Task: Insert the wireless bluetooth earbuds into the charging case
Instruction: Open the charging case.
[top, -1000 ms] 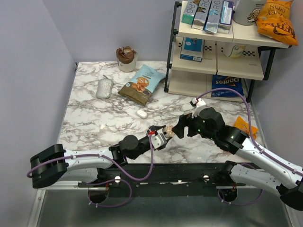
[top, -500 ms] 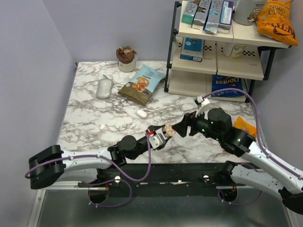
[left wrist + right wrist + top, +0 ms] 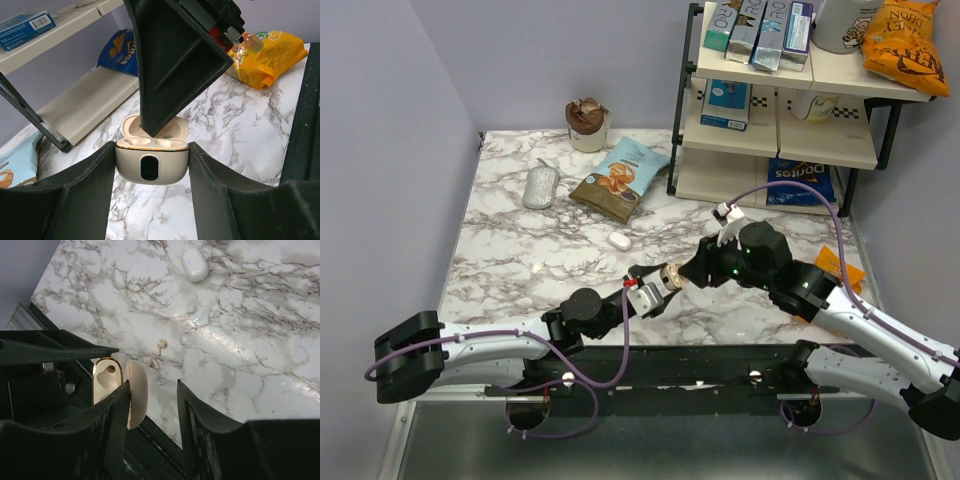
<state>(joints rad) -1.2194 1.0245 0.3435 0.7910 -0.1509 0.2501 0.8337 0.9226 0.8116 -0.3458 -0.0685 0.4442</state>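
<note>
The left gripper (image 3: 151,152) is clamped on the charging case (image 3: 152,170), one finger pressed to each side of its cream, gold-rimmed base. It holds the case above the marble table (image 3: 510,240), near the front edge. The case stands open, its lid (image 3: 131,129) tipped back.

In the left wrist view, a broad black finger (image 3: 170,70) of the right gripper (image 3: 153,387) hangs down from above. Its tip sits at the open mouth and hides part of the inside — whether it touches the case I cannot tell from there.

The right wrist view shows more. The right gripper's two fingers stand apart, with the lid just beside one of them and bare marble showing between the lid and the other. A hollow well shows in the base.

Only that view shows the earbuds (image 3: 161,344) — two small pale pieces lying close together on the table, outside the case. Beyond them lies a closed white pebble-shaped case (image 3: 195,264). From overhead, the two grippers meet tip to tip over the table.
</note>
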